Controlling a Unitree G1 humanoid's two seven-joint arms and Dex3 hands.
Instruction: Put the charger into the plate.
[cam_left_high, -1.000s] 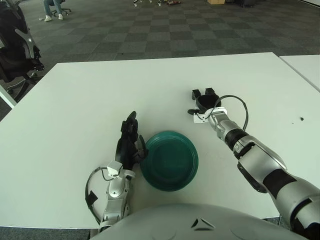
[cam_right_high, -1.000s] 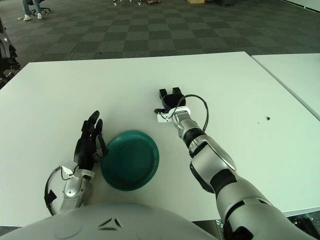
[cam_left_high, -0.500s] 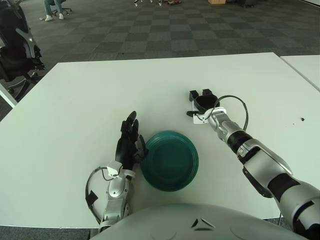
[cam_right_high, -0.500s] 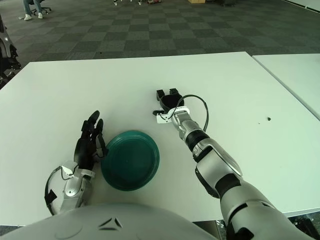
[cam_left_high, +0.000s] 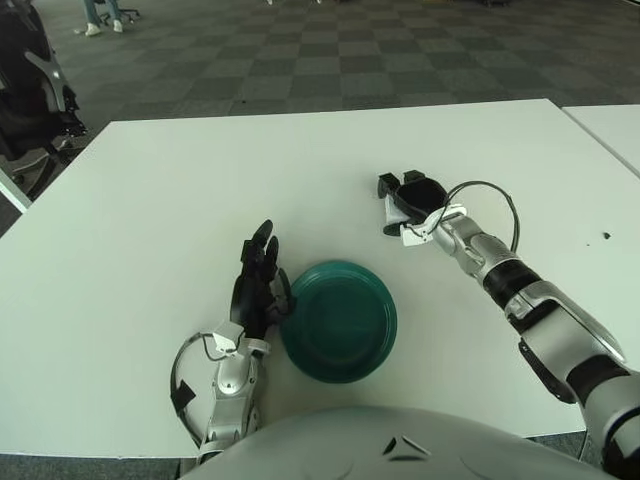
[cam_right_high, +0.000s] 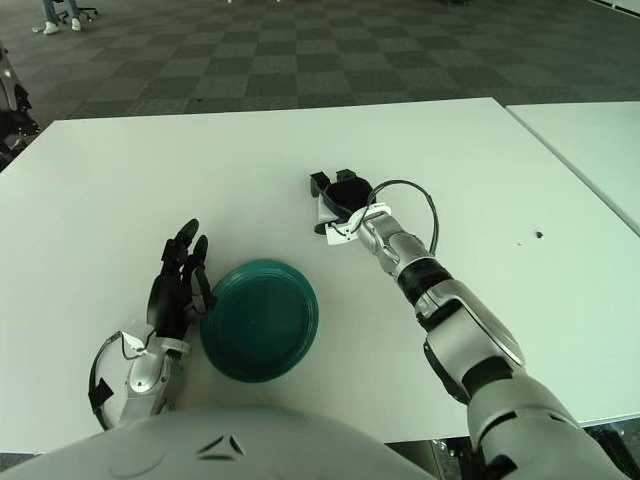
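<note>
The right hand (cam_left_high: 402, 200) is stretched out over the counter (cam_left_high: 150, 200), with its dark fingers (cam_left_high: 386, 184) curled around a small white block, the charger (cam_left_high: 394, 209). The white piece shows between the fingers and just under the palm, so the hand looks closed on it. Whether the charger is lifted clear of the counter or only pinched in place cannot be told from these views. A thin black cable (cam_left_high: 497, 195) loops behind the wrist; it appears to belong to the arm, not the charger.

The plate (cam_left_high: 339, 320), a dark green dish, lies toward the robot's body from that hand and a little to its left, well apart from it. It holds nothing, so the drop is not yet done. To finish, the hand would need to draw back toward the body and inward until it is over the dish, then loosen its fingers.

The left hand (cam_left_high: 260, 285) hovers over the counter just beside the plate's left rim, fingers extended and relaxed, gripping nothing. My guess is it sits there to steady the plate or simply to stay out of the way.
</note>
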